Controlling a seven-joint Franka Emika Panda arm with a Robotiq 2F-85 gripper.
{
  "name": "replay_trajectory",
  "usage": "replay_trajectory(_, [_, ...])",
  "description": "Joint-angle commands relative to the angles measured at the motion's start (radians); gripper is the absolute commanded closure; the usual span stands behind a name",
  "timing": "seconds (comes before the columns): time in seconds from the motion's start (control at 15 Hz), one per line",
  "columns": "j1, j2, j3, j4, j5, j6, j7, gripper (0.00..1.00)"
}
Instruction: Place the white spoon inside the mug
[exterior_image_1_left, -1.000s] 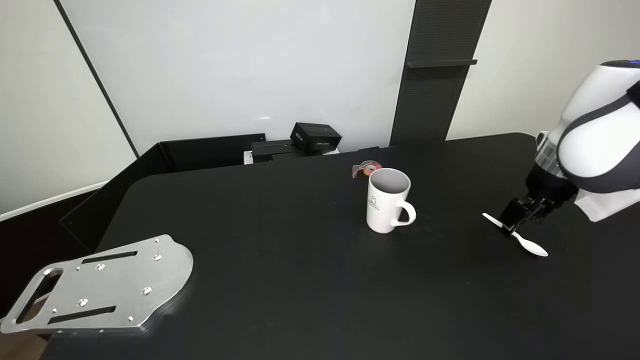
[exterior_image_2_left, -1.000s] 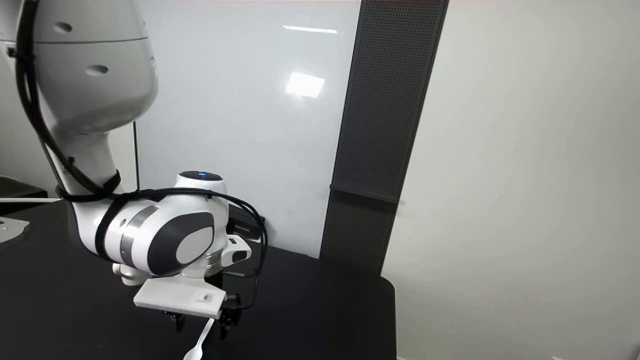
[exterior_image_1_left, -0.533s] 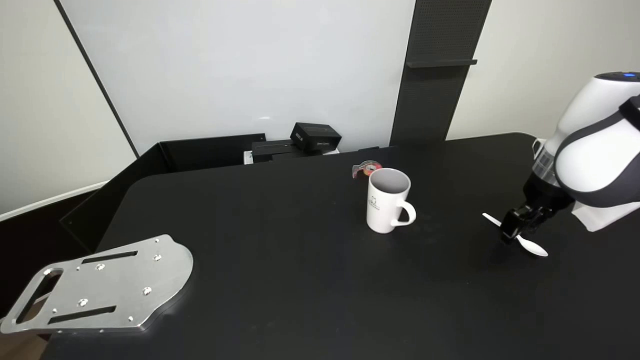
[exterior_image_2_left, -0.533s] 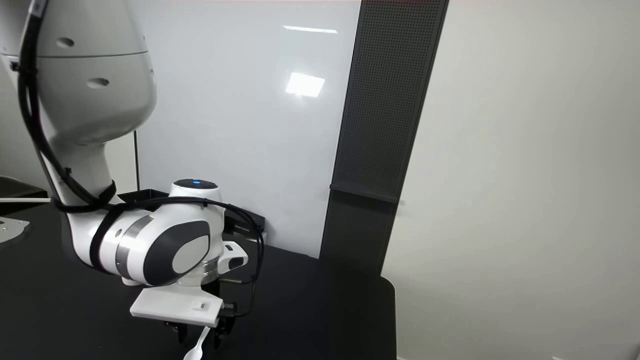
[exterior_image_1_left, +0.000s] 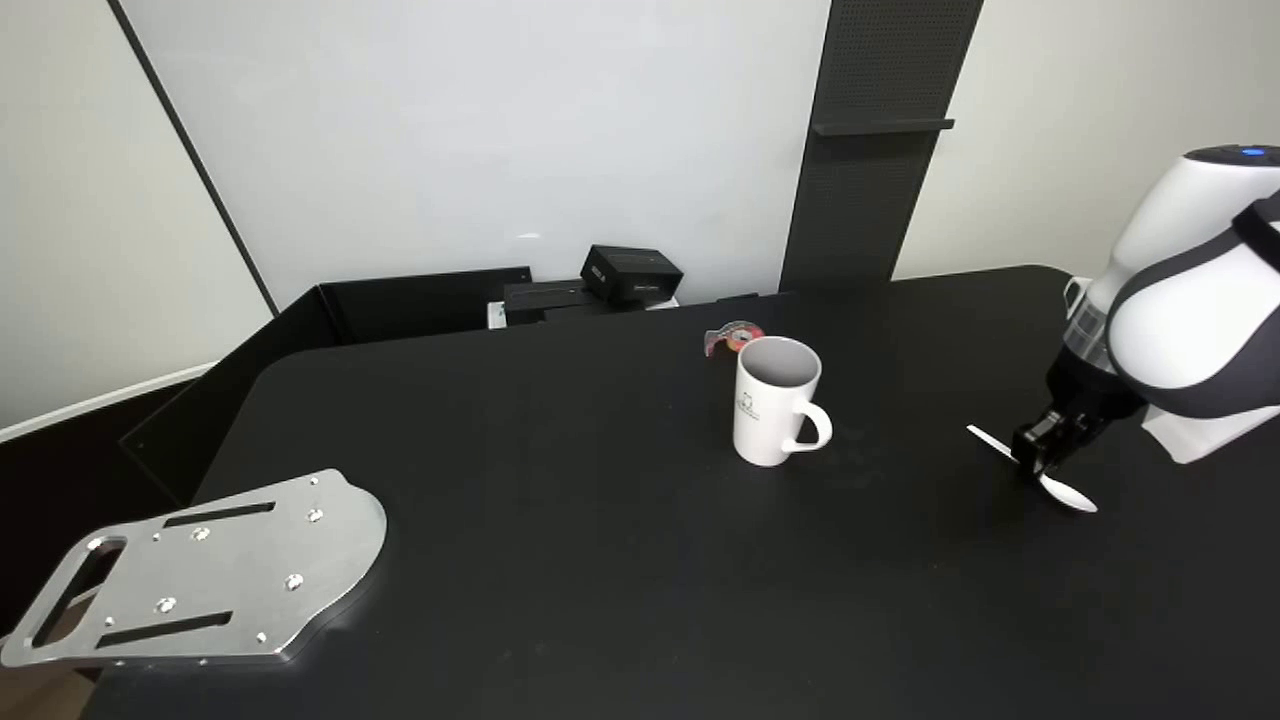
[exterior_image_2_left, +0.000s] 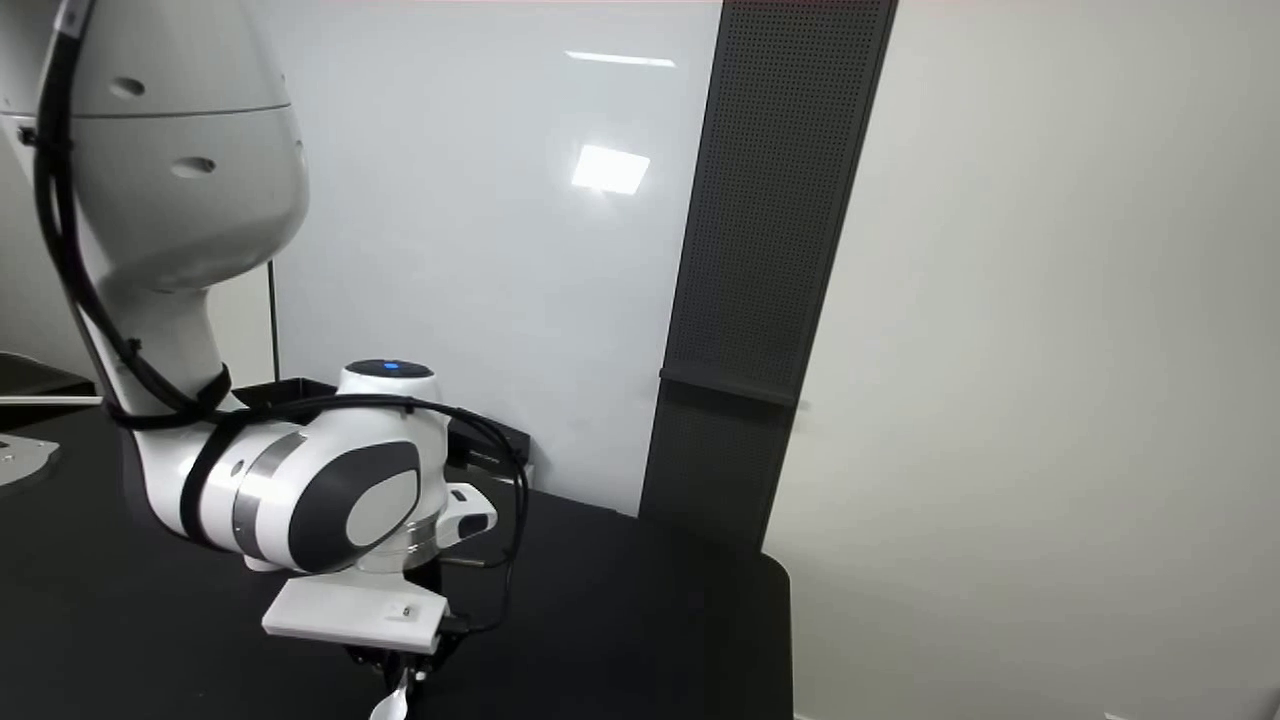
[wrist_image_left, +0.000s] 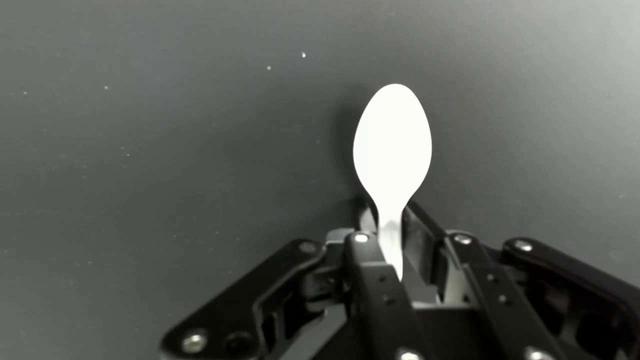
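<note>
Half done at most, apparently grasping — clamped with the gripper on the white spoon — next probably to lift, carry and tilt into the mug.

A white robot arm is bent low at the wrist, its black claw pointing downward, two fingers pinched nearly together.

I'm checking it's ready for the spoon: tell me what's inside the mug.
In an exterior view, the mug shows only grey inner wall below its rim. The near side covers the bottom, so whatever may lie there can't be seen.
</note>
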Motion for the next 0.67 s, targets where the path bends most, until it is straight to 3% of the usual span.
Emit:
replay_trajectory(0.0, [0.030, 0.005, -0.037, 0.010, -0.028, -0.007, 0.065, 1.00])
replay_trajectory(0.33, [0.066, -0.033, -0.084, 0.038, -0.022, -0.077, 0.120, 0.97])
replay_trajectory(0.6, [0.058, -0.088, -0.080, 0.095, 0.026, -0.197, 0.229, 0.97])
